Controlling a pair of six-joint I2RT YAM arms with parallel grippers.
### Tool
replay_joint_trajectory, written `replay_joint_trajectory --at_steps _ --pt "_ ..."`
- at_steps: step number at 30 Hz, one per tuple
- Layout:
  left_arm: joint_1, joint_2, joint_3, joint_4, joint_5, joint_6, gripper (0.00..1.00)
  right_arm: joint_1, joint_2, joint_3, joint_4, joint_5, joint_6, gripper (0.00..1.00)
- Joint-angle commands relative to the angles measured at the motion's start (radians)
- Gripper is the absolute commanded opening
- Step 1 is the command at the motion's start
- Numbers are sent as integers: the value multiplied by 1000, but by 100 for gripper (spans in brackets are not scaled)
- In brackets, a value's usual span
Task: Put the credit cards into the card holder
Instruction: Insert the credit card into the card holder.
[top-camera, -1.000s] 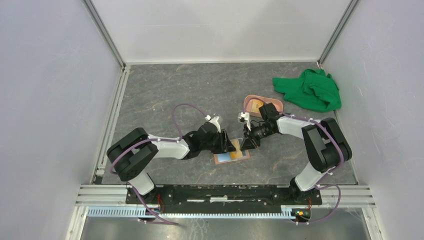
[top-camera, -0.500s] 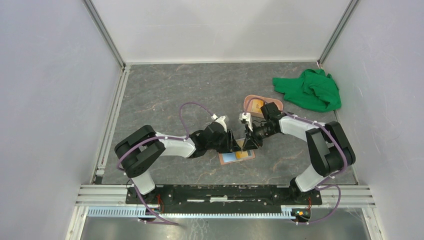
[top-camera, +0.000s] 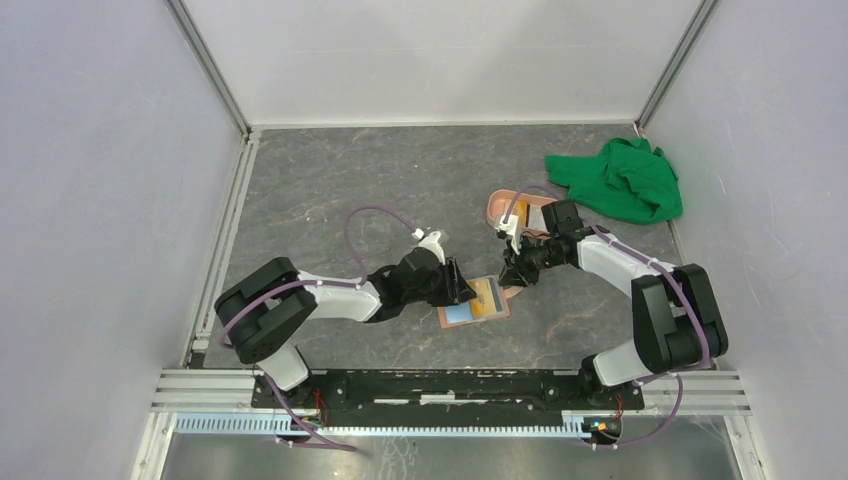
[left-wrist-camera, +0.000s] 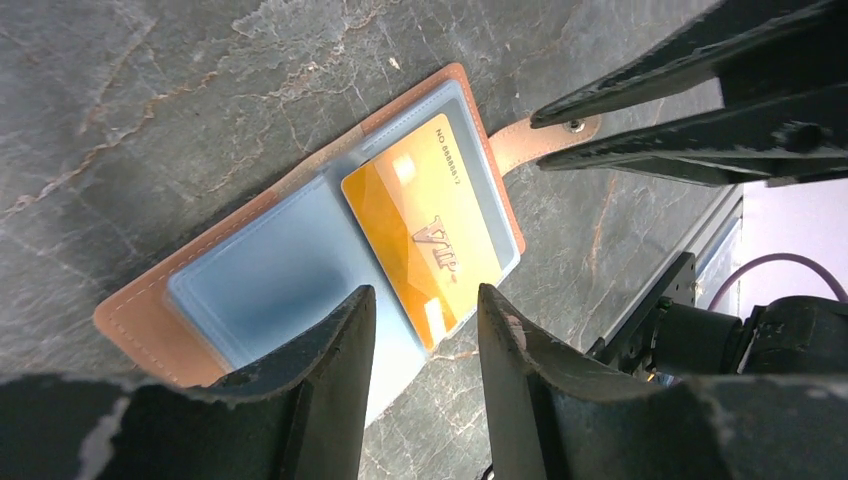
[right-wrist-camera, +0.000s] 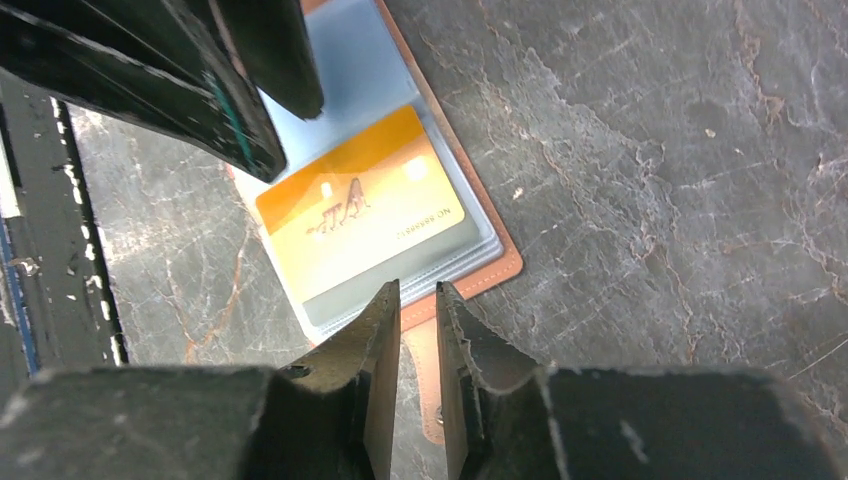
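Note:
The tan card holder (top-camera: 462, 314) lies open on the table between my grippers. An orange-yellow credit card (top-camera: 487, 296) sits in its right clear pocket, also seen in the left wrist view (left-wrist-camera: 425, 225) and the right wrist view (right-wrist-camera: 350, 215). The left pocket (left-wrist-camera: 270, 280) looks light blue. My left gripper (top-camera: 458, 285) hovers over the holder's left half, open and empty (left-wrist-camera: 427, 300). My right gripper (top-camera: 513, 274) is just off the holder's right edge, above the snap tab (right-wrist-camera: 420, 350). Its jaws stand a narrow gap apart with nothing between them (right-wrist-camera: 418, 292). Other cards are visible in a pink tray.
A pink oval tray (top-camera: 497, 203) lies behind my right arm, partly hidden by it. A crumpled green cloth (top-camera: 620, 180) lies at the back right. White walls close the table on three sides, and a metal rail (top-camera: 450, 385) runs along the near edge.
My right gripper has pulled back to the right off the holder, leaving the orange card in the pocket. My left gripper shifted a little left and stays over the holder.

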Motion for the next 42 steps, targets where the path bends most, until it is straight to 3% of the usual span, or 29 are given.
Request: replay_joint_trajectory --at_steps 1,4,10,15,20,42 --pt "-4 -85 -32 39 -64 12 49 1 22 -6 43 47 24 24" --pt "-4 -113 -39 3 -99 12 43 2 28 -10 52 67 29 23" --pt "-11 -88 11 -112 -127 9 3 4 42 -10 55 78 35 18" --pt "-27 -32 86 -230 -170 9 2 6 47 -13 62 90 40 17" --pt "-32 1 121 -250 -159 17 2 11 64 -13 66 113 45 16" --pt "-44 178 251 -205 -46 20 2 49 98 -12 54 108 37 16"
